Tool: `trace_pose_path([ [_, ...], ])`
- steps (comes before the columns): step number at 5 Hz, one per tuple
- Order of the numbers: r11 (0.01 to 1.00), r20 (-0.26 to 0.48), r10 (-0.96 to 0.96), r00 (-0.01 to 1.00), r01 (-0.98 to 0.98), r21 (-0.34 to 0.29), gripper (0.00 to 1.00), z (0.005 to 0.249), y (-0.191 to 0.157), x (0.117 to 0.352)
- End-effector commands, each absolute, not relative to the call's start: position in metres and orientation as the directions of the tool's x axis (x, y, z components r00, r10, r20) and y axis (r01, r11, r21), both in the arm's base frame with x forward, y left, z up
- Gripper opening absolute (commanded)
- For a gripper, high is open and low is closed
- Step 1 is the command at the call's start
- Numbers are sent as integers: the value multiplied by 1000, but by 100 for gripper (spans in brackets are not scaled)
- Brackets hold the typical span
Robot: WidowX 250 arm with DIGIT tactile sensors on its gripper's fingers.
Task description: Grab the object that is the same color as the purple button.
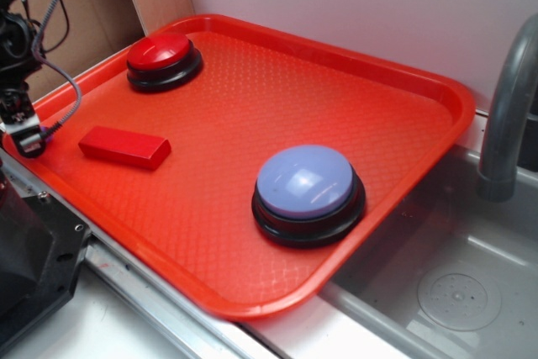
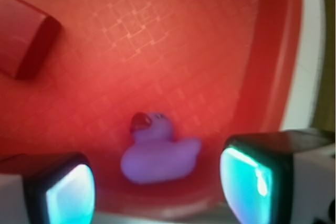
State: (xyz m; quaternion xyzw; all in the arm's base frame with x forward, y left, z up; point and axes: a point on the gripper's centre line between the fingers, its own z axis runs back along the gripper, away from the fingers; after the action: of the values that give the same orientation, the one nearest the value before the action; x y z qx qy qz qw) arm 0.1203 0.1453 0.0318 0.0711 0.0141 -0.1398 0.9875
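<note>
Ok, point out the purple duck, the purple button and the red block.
purple duck (image 2: pixel 157 156): wrist view, on its body, between the open tool's fingers.
purple button (image 1: pixel 304 181): exterior view, on the lavender dome's top.
red block (image 1: pixel 124 147): exterior view, on its flat top face.

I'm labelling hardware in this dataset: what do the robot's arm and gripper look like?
The arm is black, with dark cables looping down its side. The gripper has two blocky fingers, black-edged with white outer faces and glossy teal-lit pads. No markings are legible.
</note>
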Motion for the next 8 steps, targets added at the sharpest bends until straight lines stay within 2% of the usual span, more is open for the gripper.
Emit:
trace_pose_path([
  [1, 964, -60, -209, 976, 216, 155, 0, 19, 153, 126],
  [2, 964, -69, -215, 974, 223, 146, 0, 24, 150, 124],
  [3, 969, -75, -216, 973, 224, 109, 0, 43, 149, 120],
  [4, 957, -51, -254, 966, 258, 129, 0, 82, 138, 119],
  [5, 940, -37, -286, 958, 288, 182, 0, 115, 126, 124],
  [6, 939, -27, -295, 955, 295, 174, 0, 146, 111, 140],
  [7, 938, -40, -300, 953, 302, 171, 0, 159, 100, 161],
  [8, 940, -20, -303, 953, 303, 158, 0, 174, 90, 187],
])
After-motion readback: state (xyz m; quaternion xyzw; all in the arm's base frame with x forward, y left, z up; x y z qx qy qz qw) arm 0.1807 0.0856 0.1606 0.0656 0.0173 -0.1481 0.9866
